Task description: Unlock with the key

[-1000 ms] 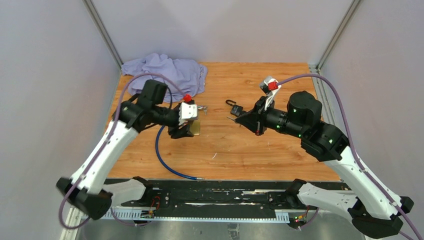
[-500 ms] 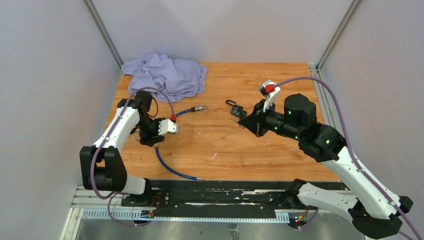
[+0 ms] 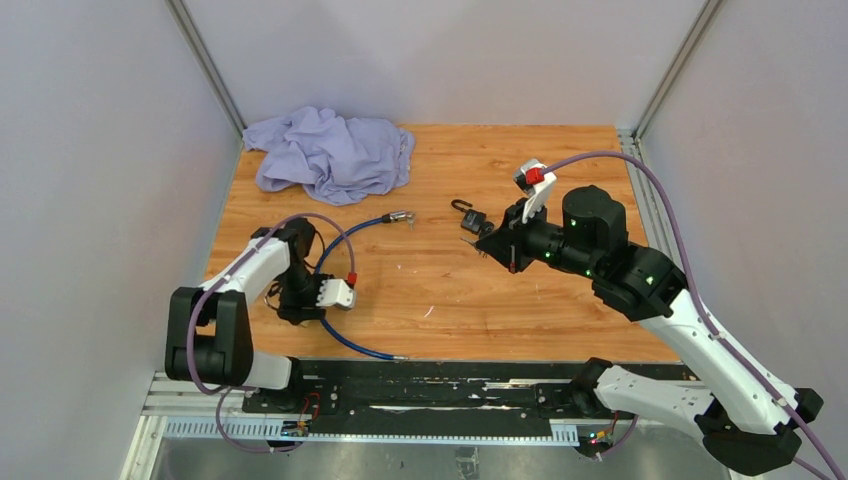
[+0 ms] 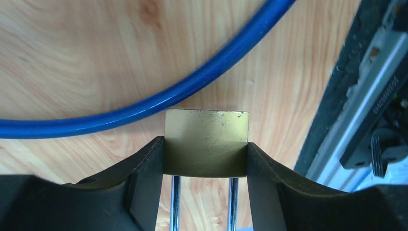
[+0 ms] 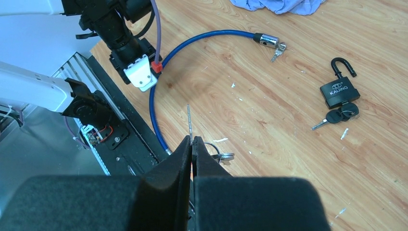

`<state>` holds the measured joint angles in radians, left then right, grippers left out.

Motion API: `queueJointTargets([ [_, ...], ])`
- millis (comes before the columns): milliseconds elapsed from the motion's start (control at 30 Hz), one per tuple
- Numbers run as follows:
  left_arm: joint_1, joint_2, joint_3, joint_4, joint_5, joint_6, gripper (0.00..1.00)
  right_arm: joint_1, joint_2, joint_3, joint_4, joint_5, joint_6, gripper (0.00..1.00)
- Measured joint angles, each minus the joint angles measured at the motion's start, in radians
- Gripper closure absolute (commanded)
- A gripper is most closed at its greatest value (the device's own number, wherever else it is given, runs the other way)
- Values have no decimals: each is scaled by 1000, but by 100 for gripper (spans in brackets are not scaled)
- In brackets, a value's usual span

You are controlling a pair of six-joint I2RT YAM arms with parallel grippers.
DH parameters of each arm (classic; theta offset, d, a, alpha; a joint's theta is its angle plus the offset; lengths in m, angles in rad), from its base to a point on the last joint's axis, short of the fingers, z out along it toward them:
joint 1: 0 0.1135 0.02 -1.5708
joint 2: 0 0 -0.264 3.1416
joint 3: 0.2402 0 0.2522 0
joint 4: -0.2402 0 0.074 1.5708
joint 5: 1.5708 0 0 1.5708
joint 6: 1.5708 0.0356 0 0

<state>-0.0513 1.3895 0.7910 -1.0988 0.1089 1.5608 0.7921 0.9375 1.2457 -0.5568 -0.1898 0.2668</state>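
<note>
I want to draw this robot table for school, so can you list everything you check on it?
Surface: wooden table, scuffed
Job's things: brass padlock in the left gripper; key in the right gripper
Clutter: black padlock, open, spare keys beside it; purple cloth crumpled at the far edge
Grippers: left shut on the brass padlock, right shut on the key
Cables: blue cable curving across the table; purple wires along both arms
Surroundings: grey walls; black rail at the near edge

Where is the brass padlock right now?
In the left wrist view, the brass padlock is clamped in the left gripper, just beside the blue cable, over the wooden table near its front-left edge.
</note>
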Motion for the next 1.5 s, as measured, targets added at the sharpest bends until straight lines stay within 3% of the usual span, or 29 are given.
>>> queueJointTargets([
  [267, -221, 29, 12, 129, 75, -243, 100, 0, -1, 0, -10, 19, 0, 99],
  [500, -401, 167, 139, 200, 163, -519, 100, -1, -13, 0, -33, 53, 0, 99],
  [633, -430, 237, 239, 208, 248, -637, 100, -7, -22, 0, -52, 68, 0, 99],
  [933, -429, 203, 316, 148, 312, -752, 100, -13, -24, 9, -65, 86, -2, 99],
  [1100, -429, 234, 364, 206, 307, -826, 94, -13, -32, 9, -71, 90, -1, 99],
  [1300, -429, 399, 409, 394, 244, -859, 76, -13, -54, 9, -74, 105, 3, 99],
  [1333, -429, 419, 401, 417, 232, -858, 66, -13, -59, 9, -76, 108, 3, 99],
  [1400, -428, 430, 383, 439, 219, -854, 31, -13, -66, 9, -79, 113, 5, 100],
  [1433, -429, 425, 376, 448, 215, -852, 7, -13, -68, 9, -79, 113, 5, 99],
  [1467, -429, 421, 368, 460, 209, -846, 1, -13, -68, 11, -82, 114, 5, 99],
  [1500, -429, 420, 360, 470, 201, -835, 2, -13, -68, 14, -86, 115, 5, 99],
])
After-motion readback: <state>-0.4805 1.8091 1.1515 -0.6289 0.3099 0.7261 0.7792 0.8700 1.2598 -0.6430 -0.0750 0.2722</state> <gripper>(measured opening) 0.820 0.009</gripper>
